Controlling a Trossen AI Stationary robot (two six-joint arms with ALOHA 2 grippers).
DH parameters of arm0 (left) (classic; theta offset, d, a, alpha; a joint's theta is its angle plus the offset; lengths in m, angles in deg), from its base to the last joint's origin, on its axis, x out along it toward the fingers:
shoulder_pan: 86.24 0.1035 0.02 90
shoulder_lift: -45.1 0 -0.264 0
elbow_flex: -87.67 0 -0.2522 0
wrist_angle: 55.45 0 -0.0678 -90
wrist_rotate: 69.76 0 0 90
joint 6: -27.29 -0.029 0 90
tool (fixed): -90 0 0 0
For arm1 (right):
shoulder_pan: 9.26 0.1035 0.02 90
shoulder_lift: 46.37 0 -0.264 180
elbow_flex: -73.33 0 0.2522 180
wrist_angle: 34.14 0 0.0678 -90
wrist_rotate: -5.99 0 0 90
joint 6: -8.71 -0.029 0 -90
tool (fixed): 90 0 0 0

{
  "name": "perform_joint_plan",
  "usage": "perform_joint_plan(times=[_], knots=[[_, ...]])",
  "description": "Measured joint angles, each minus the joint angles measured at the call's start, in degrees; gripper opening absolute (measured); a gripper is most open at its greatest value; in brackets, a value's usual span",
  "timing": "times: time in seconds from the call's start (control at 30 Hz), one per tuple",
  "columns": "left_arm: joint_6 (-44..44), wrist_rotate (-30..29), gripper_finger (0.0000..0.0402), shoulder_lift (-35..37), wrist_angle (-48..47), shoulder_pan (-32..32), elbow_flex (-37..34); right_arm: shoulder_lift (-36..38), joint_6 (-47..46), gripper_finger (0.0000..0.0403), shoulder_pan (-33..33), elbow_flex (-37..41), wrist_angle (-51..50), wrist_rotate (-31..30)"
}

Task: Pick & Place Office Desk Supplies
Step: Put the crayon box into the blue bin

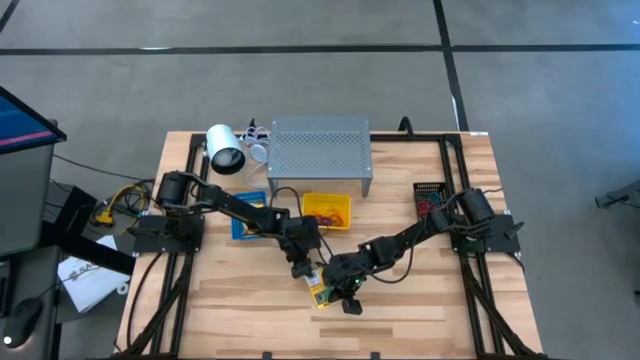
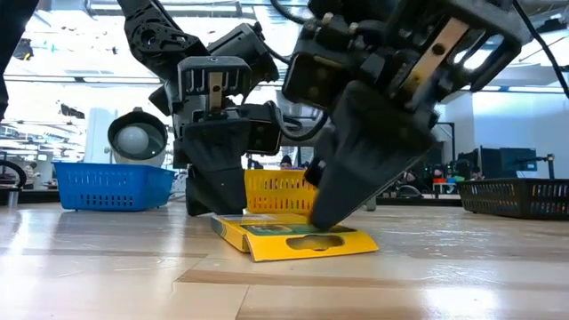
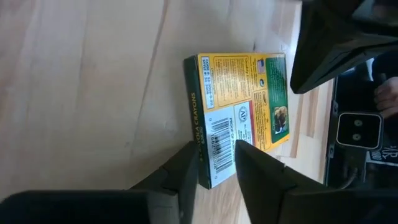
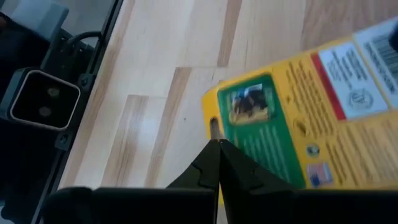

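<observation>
Crayon box (image 4: 323, 112) cut off at the right wrist picture's edge, its print blurred.

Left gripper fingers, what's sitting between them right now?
The end of the crayon box lies between the left gripper's open fingers, seen in the left wrist view.

A light wooden table (image 1: 230, 300) carries a yellow-green crayon box (image 2: 293, 237) lying flat near its front edge, with a blue bin (image 2: 113, 185), a yellow bin (image 1: 327, 211), a black bin (image 1: 430, 196) and a grey perforated metal shelf (image 1: 320, 152) standing farther back.
</observation>
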Motion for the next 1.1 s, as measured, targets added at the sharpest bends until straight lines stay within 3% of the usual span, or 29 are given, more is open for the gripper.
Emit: perform_joint_plan(times=[0.23, 0.63, 1.1], knots=[[-3.4, 0.1, 0.0009, -0.1, 0.1, -0.3, 0.0, -4.9, -2.8, 0.0, -0.7, -0.5, 8.0, 5.9], [-4.0, 0.1, 0.0001, 0.2, 0.3, -0.8, 0.0, -3.9, -1.7, 0.0, -1.1, -0.5, 5.6, 3.9], [-5.3, -0.2, 0.0, 6.5, -2.3, -0.8, -0.2, 1.0, 1.3, 0.0, -2.6, -0.3, -0.7, -0.5]])
